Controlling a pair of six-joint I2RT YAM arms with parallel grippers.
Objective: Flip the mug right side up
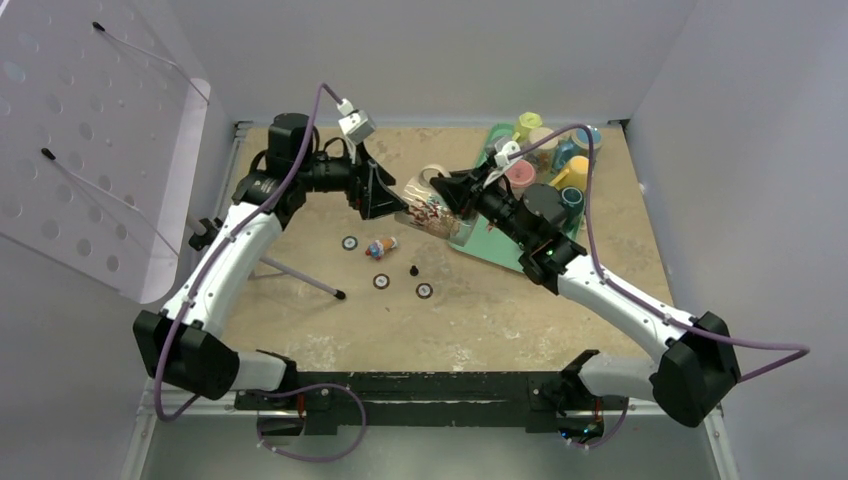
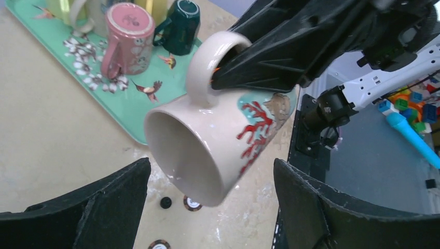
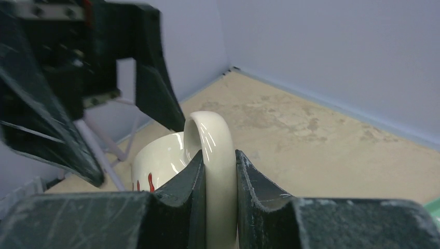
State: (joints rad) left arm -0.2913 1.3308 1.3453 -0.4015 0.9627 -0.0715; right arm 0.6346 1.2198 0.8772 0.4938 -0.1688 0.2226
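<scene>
A cream mug (image 1: pixel 425 203) with red coral and teal print hangs in the air over the table's middle, tilted, its mouth facing toward the left arm. My right gripper (image 3: pixel 219 171) is shut on the mug's handle (image 3: pixel 215 155); it shows in the top view (image 1: pixel 462 190) too. In the left wrist view the mug (image 2: pixel 218 140) fills the centre and its open mouth faces the camera. My left gripper (image 2: pixel 210 205) is open, its fingers (image 2: pixel 109 202) spread wide either side of the mug's rim without touching it. It sits just left of the mug in the top view (image 1: pixel 385 196).
A green tray (image 1: pixel 500 245) at the back right holds several mugs, among them a pink one (image 2: pixel 124 36) and a dark green one (image 2: pixel 181 26). Small round tokens (image 1: pixel 381 281), a black peg (image 1: pixel 414 270) and a small toy figure (image 1: pixel 380 246) lie on the table. A tripod leg (image 1: pixel 300 277) lies left of them.
</scene>
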